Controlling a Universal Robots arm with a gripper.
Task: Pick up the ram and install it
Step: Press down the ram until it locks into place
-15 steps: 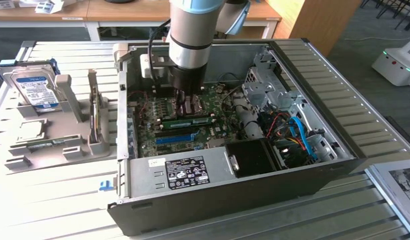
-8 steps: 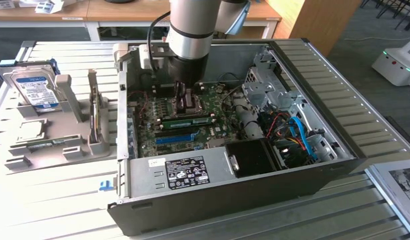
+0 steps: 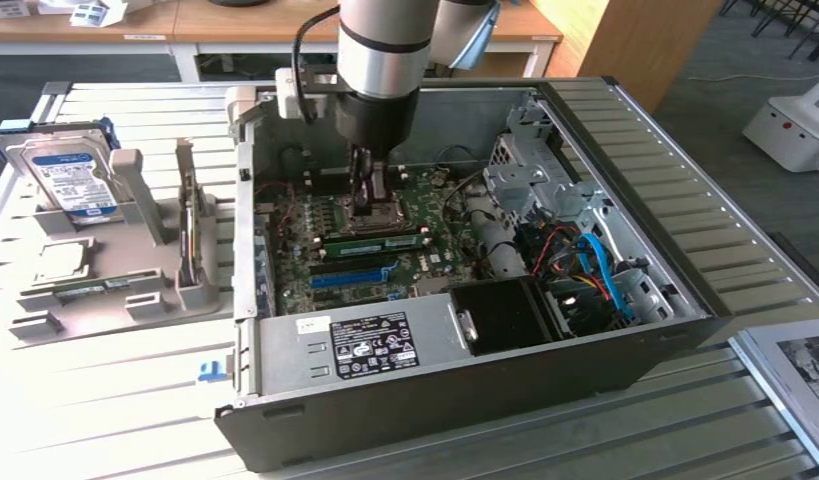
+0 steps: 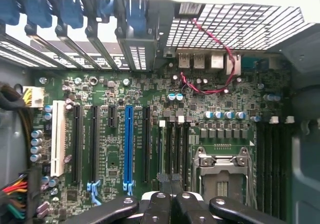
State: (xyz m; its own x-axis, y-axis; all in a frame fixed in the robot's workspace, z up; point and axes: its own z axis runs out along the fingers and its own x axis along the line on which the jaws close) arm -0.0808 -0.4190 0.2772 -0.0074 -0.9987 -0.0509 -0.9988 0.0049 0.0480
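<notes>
The robot arm (image 3: 382,50), a smooth silver cylinder with a black wrist, reaches down into an open black metal computer case (image 3: 649,340) that lies on its side on a table (image 3: 116,420) of pale ribbed slats. The tool (image 3: 373,195) stands over the green motherboard (image 3: 423,265), just above the square metal processor socket (image 4: 220,176). Its dark fingers (image 4: 170,194) are clenched together, and I cannot see anything between them.

The ram (image 3: 372,242), a long slim green stick with a pale sticker, sits flat in a slot on the motherboard, just beside the tool on the side toward the exterior view's bottom. A bright blue plastic expansion slot (image 3: 349,277) lies parallel to it, a little further from the tool. In the wrist view this blue slot (image 4: 128,151) runs among long black slots, and four narrow black memory slots (image 4: 174,151) lie between it and the socket.

A grey power supply (image 3: 369,345) with a black label fills the near corner of the case. Blue and red cables (image 3: 596,275) curl at the exterior view's right. Outside the case, at the exterior view's left, a grey plastic holder (image 3: 129,270) carries a silver hard drive (image 3: 69,180) with a blue label, standing tilted.
</notes>
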